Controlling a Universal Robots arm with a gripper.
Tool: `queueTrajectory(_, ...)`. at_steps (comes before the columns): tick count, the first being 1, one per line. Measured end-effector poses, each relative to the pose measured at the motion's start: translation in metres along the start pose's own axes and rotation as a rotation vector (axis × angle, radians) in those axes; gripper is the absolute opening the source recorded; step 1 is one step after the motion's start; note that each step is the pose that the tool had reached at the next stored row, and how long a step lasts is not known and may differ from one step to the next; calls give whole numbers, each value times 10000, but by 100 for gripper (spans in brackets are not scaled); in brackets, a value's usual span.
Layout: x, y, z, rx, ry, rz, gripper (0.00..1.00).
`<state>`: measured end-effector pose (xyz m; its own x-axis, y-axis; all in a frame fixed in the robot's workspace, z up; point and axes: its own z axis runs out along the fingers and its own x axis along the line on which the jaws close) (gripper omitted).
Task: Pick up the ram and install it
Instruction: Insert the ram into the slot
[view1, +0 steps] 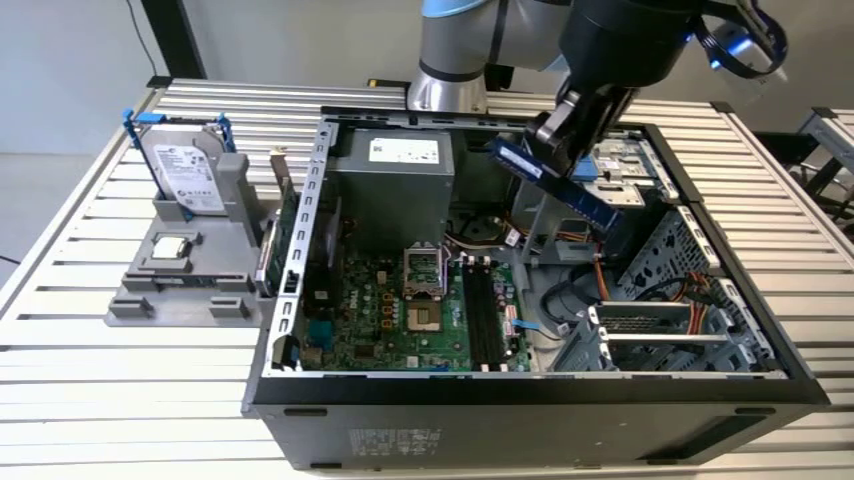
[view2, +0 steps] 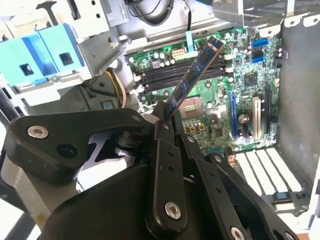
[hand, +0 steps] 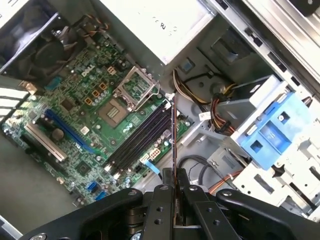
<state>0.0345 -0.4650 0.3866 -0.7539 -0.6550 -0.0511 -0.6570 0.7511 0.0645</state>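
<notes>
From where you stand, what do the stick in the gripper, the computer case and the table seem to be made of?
The ram stick, held in the gripper: thin rigid circuit board, bluish, with flat black chips. The computer case: probably sheet steel, dull grey, punched with holes. The table: likely aluminium, pale ribbed slats with a soft sheen.

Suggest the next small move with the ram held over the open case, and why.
Probably lower it toward the memory slots: the claw is shut on the ram, which hangs tilted above the motherboard, not yet touching any slot.
</notes>
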Motion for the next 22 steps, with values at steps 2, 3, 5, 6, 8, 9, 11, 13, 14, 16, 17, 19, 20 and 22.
queueTrajectory(2,0,0,0,16,-20,309,0)
queueTrajectory(3,0,0,0,23,-30,456,0)
queueTrajectory(5,0,0,0,38,-49,747,0)
queueTrajectory(6,0,0,0,45,-58,894,0)
queueTrajectory(8,0,0,0,61,-76,1178,0)
queueTrajectory(9,0,0,0,68,-85,1318,0)
queueTrajectory(11,0,0,0,83,-103,1602,0)
queueTrajectory(13,0,0,-1,98,-121,1884,0)
queueTrajectory(14,0,0,-1,105,-129,2016,0)
queueTrajectory(16,0,0,0,117,-147,2274,0)
queueTrajectory(17,0,0,0,123,-155,2397,0)
queueTrajectory(19,0,0,0,136,-171,2639,0)
queueTrajectory(20,0,0,0,142,-178,2754,0)
queueTrajectory(22,0,0,0,154,-194,2996,0)
